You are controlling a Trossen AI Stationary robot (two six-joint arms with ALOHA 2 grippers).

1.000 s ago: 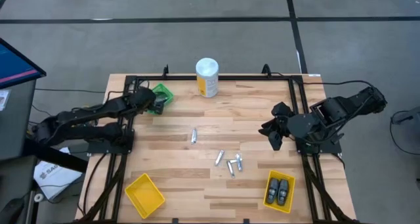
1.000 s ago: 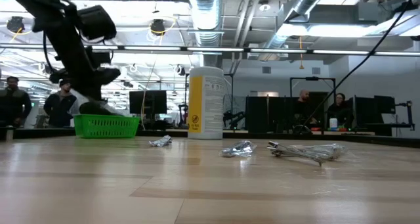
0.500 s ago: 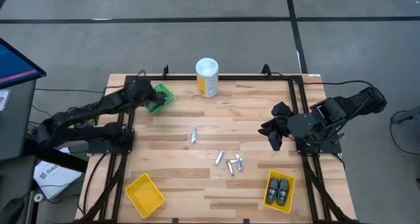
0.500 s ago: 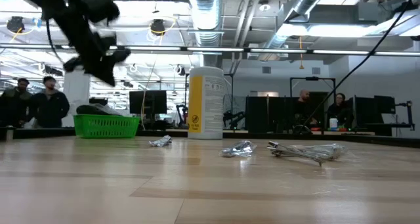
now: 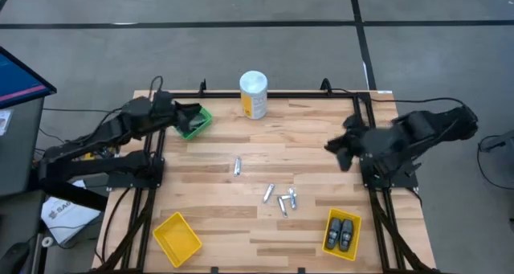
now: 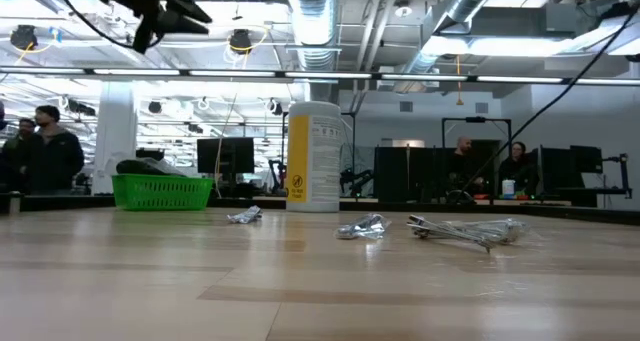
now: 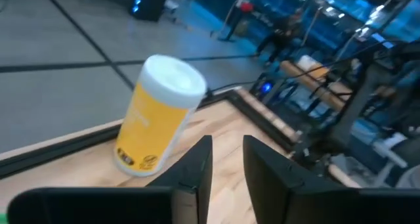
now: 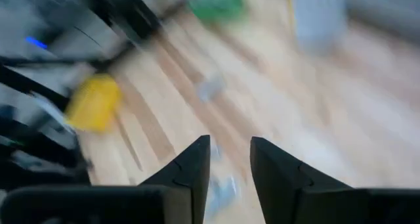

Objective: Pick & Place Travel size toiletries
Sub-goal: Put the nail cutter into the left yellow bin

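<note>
Five silver tubes lay loose mid-table, well apart from both grippers, with bare wood all around them; two dark pods sat in the yellow bin at the front edge, below the right gripper. Left gripper hung raised just beside the green bin near the far edge, fingers slightly parted, holding nothing. Right gripper hovered inside the right edge, fingers narrowly apart and empty, open table toward the tubes.

A pale wooden worktop stands on grey concrete floor. Beyond it, ceiling ducts, strip lights, dark monitors and people.
</note>
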